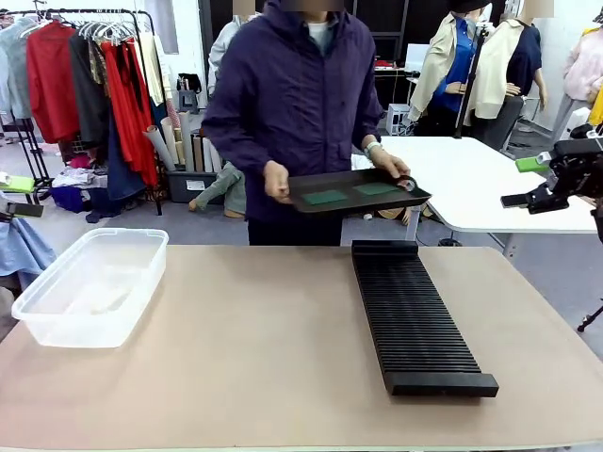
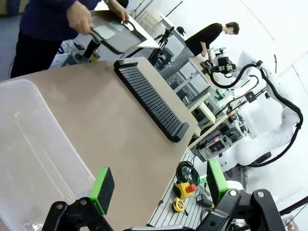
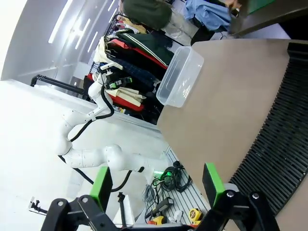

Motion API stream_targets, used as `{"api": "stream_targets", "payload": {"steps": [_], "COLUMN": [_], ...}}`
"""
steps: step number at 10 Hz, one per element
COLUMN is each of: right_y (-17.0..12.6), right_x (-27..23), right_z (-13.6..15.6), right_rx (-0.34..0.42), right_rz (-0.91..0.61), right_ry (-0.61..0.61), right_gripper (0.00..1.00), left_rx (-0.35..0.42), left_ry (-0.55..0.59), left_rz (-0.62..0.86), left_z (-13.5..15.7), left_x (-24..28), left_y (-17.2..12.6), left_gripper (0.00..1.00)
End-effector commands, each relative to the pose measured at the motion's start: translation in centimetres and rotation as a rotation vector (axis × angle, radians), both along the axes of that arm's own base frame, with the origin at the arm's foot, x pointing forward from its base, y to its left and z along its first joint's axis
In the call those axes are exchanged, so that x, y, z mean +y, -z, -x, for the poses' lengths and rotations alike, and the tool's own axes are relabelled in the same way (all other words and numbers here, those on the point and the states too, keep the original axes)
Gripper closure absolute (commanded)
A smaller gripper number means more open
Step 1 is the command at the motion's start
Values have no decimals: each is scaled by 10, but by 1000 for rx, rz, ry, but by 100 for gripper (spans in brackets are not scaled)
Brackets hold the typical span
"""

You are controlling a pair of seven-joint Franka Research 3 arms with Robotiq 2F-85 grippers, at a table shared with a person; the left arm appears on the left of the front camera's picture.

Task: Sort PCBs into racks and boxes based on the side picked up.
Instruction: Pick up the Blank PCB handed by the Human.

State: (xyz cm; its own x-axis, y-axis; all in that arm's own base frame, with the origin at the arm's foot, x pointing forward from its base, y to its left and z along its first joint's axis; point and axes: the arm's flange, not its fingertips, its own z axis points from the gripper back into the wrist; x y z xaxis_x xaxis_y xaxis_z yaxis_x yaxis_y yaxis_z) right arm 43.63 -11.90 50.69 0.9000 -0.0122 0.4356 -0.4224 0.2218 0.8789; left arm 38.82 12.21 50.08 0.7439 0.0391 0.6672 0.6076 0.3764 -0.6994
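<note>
Green PCBs (image 1: pixel 325 197), two, lay flat on black tray (image 1: pixel 353 204) held in person's hands (image 1: pixel 276 181) beyond far tabletop (image 1: pixel 236 348) edge, just past far end of rack (image 1: pixel 415 320), long axes left-right; right fingers (image 3: pixel 211 181) spread, empty, likely nearer arm; left fingers (image 2: pixel 102 190) spread, empty, by clear tub (image 1: pixel 85 325) at left.

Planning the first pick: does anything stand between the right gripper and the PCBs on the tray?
The person's hand, gripping the tray at its right, lies between the open right gripper and the PCBs; nothing else visible.
</note>
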Motion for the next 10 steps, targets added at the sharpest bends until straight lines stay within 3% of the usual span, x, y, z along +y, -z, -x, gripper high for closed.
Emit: {"api": "stream_targets", "payload": {"steps": [1, 10], "right_y": [0, 0], "right_x": [0, 0], "right_z": [0, 0], "right_rx": [5, 5], "right_rz": [1, 1], "right_ry": [-2, -2], "right_gripper": [0, 0], "left_rx": [8, 8], "left_ry": [-3, -3], "left_rz": [-5, -5], "left_z": [0, 0], "left_x": [-1, -1], "left_y": [-2, -2], "left_gripper": [0, 0]}}
